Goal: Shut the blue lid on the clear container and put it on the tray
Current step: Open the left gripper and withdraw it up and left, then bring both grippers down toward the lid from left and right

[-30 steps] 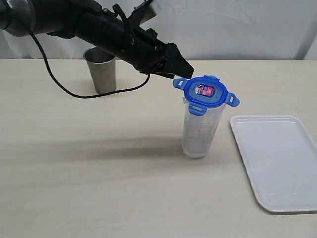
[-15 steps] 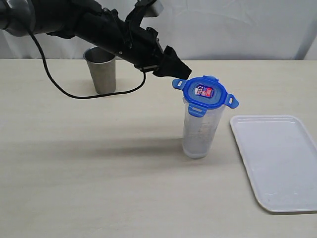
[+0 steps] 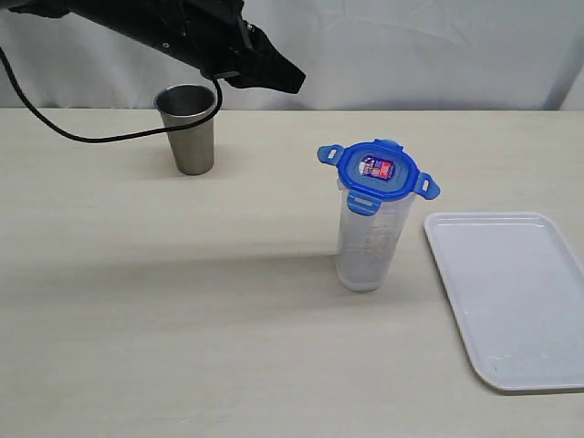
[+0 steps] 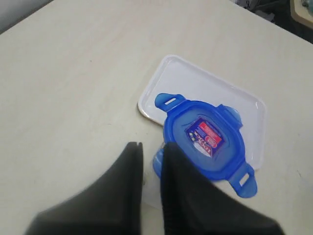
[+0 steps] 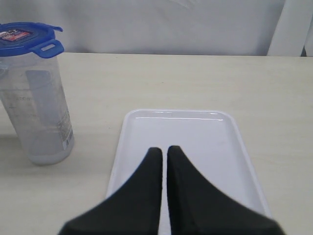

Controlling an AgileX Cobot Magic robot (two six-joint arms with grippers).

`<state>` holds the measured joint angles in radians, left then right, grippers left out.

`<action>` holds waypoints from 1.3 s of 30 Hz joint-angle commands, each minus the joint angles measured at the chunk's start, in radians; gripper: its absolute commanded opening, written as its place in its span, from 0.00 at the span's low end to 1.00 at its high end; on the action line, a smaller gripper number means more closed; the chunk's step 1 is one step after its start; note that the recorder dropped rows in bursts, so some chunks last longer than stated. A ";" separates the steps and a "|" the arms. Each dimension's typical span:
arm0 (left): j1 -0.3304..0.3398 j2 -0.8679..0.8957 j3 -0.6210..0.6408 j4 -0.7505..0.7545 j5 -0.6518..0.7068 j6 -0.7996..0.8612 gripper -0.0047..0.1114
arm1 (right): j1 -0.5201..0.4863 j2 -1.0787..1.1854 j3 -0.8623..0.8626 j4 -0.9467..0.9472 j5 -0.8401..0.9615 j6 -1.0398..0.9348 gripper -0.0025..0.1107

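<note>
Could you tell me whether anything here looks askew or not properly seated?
Yes: the blue lid sits on the clear container with its snap tabs splayed outward, not latched. The container stands upright on the table beside the tray, not on it.

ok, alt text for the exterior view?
A blue lid sits atop a clear container standing on a beige table, left of an empty white tray. The left gripper hovers between a steel cup and the container.

From my exterior view, the clear container (image 3: pixel 368 242) stands at centre frame on the table (image 3: pixel 182 319) with the lid (image 3: pixel 378 169) on top. The tray (image 3: pixel 511 292) lies just right of it. A cup (image 3: pixel 187 128) stands upper left, well apart.
</note>
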<state>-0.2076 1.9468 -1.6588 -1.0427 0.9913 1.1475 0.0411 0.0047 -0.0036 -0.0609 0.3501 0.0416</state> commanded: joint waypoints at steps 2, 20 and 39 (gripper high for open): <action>0.002 -0.021 -0.008 0.072 0.052 0.010 0.04 | -0.003 -0.005 0.004 0.001 -0.005 0.001 0.06; -0.054 -0.021 -0.006 0.421 -0.451 0.061 0.04 | -0.003 -0.005 -0.020 0.320 -0.587 0.016 0.06; 0.095 -0.019 -0.072 0.766 -0.040 -0.689 0.04 | -0.003 0.816 -1.007 0.327 0.278 -0.197 0.06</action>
<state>-0.1475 1.9350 -1.7209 0.1142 0.8652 0.1857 0.0411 0.6839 -0.8765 0.2397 0.4610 -0.0873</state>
